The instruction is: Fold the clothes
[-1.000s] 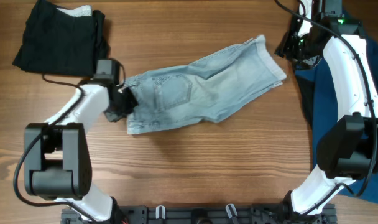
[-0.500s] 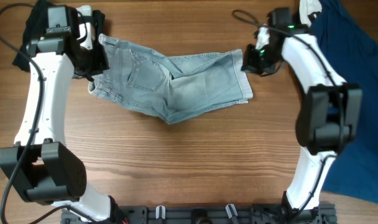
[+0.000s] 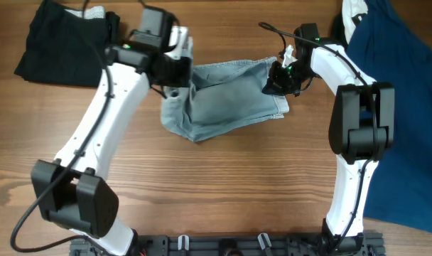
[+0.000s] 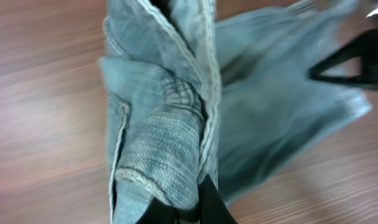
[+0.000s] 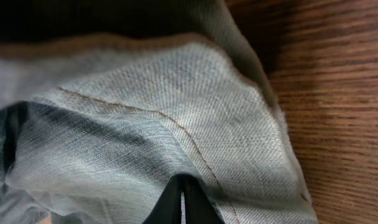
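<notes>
1. Left gripper (image 3: 175,69) is clamped on the waist end of the denim pants (image 3: 230,103). In the left wrist view its dark fingertips (image 4: 207,205) pinch a thick, bunched roll of waistband, and the rest of the cloth hangs away toward the wood below.
2. Right gripper (image 3: 278,80) is shut tight on the hem end. The right wrist view shows its black fingertips (image 5: 200,208) pressed together with a fold of denim caught between them.
3. The pants are faded light-blue denim with a visible diagonal weave. Paler double-stitched seams run along the waistband, a tan thread line crosses the leg, and the edge by the hem is slightly frayed.
4. The garment lies across the upper middle of the table (image 3: 223,185), its long axis running left to right. The waist is raised and crumpled at the left and the hem is at the right. The lower edge sags into a rounded corner at the lower left, and the fabric is rumpled rather than flat.
5. A black garment (image 3: 63,43) sits folded at the table's far left corner, with a bit of white showing at its top edge, well apart from the pants.
6. A large navy cloth (image 3: 408,92) drapes over the right side of the table, behind and beside the right arm.
</notes>
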Controlling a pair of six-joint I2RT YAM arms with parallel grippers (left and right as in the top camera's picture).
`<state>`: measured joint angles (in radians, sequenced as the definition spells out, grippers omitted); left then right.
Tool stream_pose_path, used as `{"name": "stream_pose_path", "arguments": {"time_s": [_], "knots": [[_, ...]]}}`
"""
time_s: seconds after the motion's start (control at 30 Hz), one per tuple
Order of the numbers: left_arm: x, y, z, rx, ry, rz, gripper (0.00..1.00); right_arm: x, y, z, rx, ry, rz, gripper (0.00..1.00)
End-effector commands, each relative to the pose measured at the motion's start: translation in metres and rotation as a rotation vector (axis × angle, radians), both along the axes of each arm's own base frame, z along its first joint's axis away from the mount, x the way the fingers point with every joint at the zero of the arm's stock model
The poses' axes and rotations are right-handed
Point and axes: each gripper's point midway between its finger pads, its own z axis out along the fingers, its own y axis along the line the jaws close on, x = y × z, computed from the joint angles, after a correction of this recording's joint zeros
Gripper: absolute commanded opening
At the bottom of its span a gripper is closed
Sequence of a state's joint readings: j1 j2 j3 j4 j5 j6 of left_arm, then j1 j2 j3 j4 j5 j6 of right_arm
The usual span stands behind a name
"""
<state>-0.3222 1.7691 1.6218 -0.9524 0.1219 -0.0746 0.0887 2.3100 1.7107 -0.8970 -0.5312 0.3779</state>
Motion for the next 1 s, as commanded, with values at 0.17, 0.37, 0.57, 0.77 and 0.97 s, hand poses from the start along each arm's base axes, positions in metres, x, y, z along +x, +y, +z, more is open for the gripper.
{"name": "stream_pose_path", "arguments": {"time_s": [0.17, 0.37, 0.57, 0.77, 0.97], "knots": [[-0.009, -0.1, -0.008, -0.203, 0.052, 0.045, 0.04, -0.008, -0.002, -0.026, -0.015, 0.064, -0.013, 0.04], [-0.005, -0.134, -0.049, -0.251, 0.135, 0.139, 0.04, -0.005, 0.001, -0.022, 0.025, 0.056, -0.018, 0.04], [0.007, -0.159, -0.045, -0.356, 0.113, 0.128, 0.04, 0.017, 0.002, 0.021, 0.187, -0.037, -0.046, 0.05], [0.012, -0.181, -0.025, -0.484, 0.096, 0.064, 0.04, 0.036, -0.028, 0.1, 0.164, -0.204, -0.108, 0.04], [0.013, -0.158, 0.023, -0.49, -0.007, 0.018, 0.04, 0.022, -0.076, 0.088, -0.075, -0.16, -0.166, 0.04]]}}
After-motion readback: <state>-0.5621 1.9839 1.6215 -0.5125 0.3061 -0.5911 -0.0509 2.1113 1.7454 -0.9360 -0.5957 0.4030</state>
